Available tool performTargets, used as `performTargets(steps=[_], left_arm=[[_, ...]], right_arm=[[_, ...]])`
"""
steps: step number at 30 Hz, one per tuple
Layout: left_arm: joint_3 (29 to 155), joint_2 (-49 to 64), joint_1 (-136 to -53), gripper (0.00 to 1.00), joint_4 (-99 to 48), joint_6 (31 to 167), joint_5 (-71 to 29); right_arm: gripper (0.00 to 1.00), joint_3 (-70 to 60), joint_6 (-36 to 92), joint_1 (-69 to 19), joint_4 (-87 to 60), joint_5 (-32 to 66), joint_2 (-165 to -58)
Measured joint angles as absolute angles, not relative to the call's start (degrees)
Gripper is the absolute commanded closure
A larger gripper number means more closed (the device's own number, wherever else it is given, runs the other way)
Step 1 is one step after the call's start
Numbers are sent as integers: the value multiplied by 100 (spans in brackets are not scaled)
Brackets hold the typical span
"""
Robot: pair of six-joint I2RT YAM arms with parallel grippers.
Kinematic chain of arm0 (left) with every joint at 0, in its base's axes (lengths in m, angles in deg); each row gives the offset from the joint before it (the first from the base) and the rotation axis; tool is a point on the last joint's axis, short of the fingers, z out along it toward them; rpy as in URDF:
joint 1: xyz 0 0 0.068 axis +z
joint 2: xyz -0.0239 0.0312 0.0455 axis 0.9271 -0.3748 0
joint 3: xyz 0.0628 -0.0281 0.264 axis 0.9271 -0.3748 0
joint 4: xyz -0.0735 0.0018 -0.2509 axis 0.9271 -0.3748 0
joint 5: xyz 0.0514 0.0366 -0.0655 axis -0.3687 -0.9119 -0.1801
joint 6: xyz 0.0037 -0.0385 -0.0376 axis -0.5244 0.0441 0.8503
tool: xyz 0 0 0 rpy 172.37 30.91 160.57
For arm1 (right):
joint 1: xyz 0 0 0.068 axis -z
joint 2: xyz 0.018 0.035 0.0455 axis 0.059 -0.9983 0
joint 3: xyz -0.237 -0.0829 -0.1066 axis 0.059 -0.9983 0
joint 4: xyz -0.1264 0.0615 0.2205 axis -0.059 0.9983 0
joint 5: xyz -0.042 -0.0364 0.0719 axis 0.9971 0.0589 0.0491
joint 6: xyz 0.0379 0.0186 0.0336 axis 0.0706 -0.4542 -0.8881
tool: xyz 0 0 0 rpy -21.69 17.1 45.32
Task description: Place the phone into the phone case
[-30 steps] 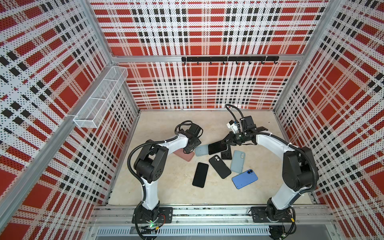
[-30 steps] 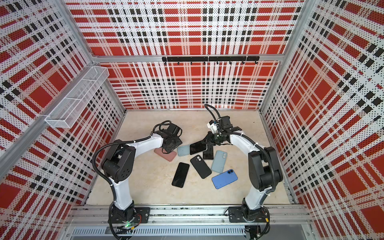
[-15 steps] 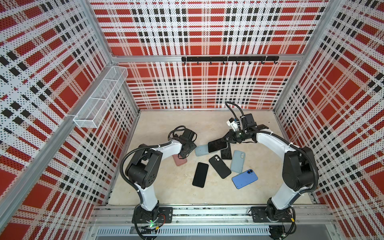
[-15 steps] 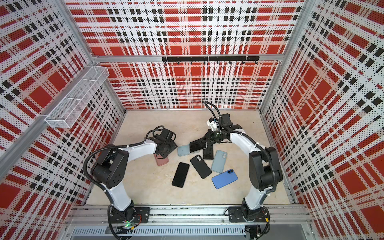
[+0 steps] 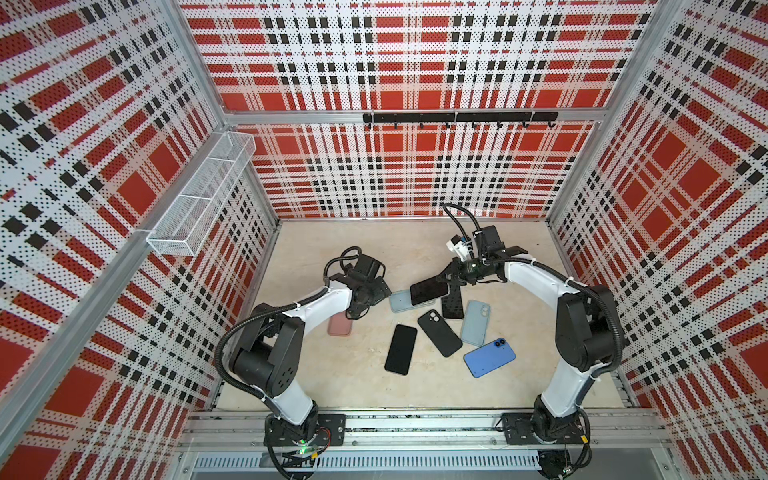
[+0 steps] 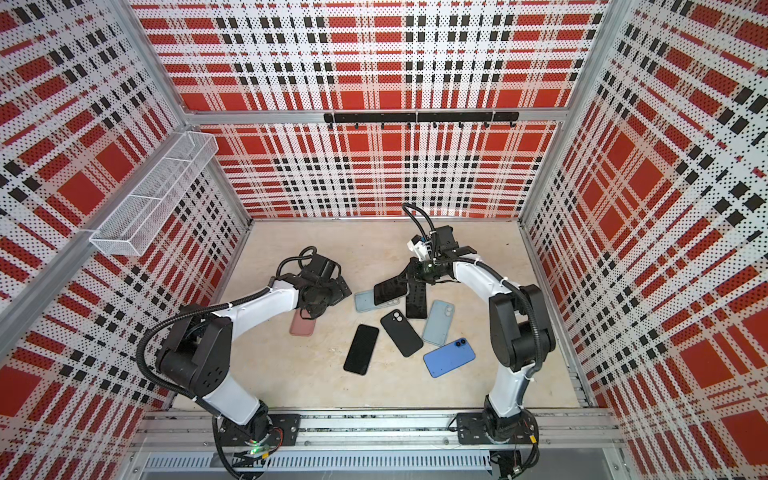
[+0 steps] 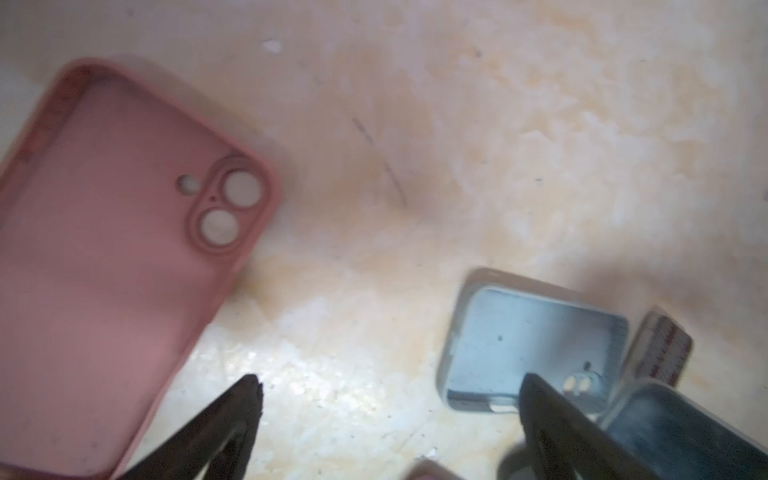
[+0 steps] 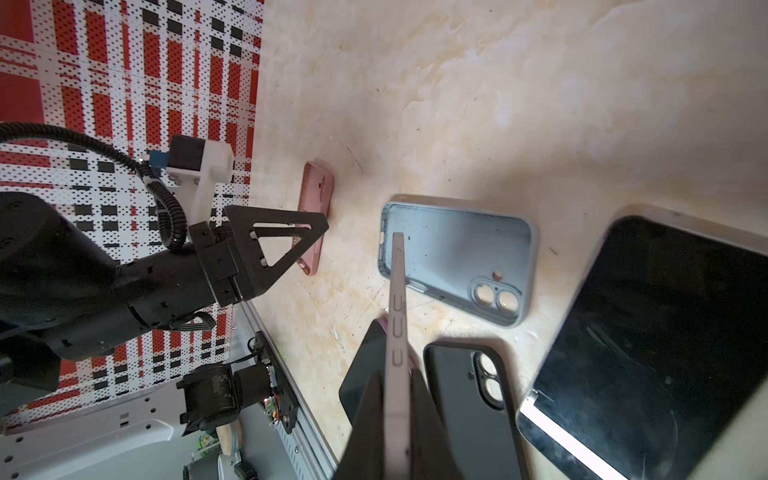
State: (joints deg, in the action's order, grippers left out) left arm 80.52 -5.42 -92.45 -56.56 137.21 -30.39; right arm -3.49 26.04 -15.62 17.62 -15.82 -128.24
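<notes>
My right gripper is shut on a phone with a black screen and a pale edge. It holds the phone tilted over a light blue-grey phone case that lies open side up on the table. My left gripper stands open and empty just above the table, between that case and a pink phone case, which also lies open side up.
Front right of the held phone lie a black phone, a black case, a grey-blue case and a blue phone, and front left of it another black phone. A wire basket hangs on the left wall.
The left gripper has drawn back to the left and opened wide. The pink case slid front-left with it and now lies free. The right gripper with the phone has hardly moved.
</notes>
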Motion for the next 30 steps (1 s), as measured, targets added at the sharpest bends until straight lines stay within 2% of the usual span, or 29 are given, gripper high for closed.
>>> performTargets(steps=[5, 13, 30], left_arm=[[7976, -706, -9014, 0, -5339, 13765, -2249], [7886, -887, -9005, 0, -5151, 14264, -1701], [7572, -1169, -9053, 0, -3857, 14884, -1283]], right_arm=[[100, -91, 2602, -1595, 1707, -1825, -13127], [100, 125, 2602, -1595, 1769, -2161, -13687], [100, 479, 2600, -1643, 1863, -2334, -14415]])
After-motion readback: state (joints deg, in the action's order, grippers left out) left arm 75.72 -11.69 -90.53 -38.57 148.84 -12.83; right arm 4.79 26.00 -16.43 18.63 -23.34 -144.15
